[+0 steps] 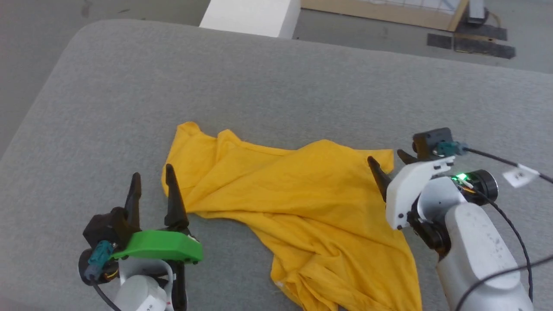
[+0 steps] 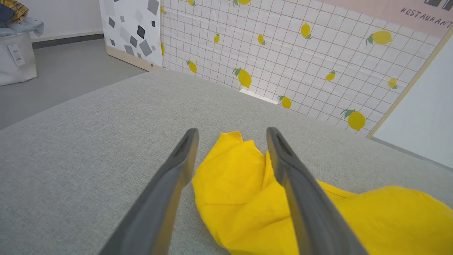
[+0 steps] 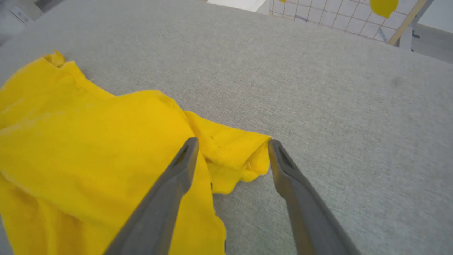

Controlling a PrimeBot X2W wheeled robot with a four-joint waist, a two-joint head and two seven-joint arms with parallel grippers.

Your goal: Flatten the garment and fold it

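The garment (image 1: 302, 190) lies on the cushioned surface (image 1: 276, 86) between the left hand (image 1: 152, 170) and the right hand (image 1: 384, 155).

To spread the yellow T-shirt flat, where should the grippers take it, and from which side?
Judging by its pose, take the T-shirt at its two far corners, which stick out free on the grey surface: left gripper from the near side on the pointed flap, right gripper likewise on the folded corner.

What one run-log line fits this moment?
shirt: crumpled, unfolded, on grey surface | left gripper: open at its left end | right gripper: open at its right end
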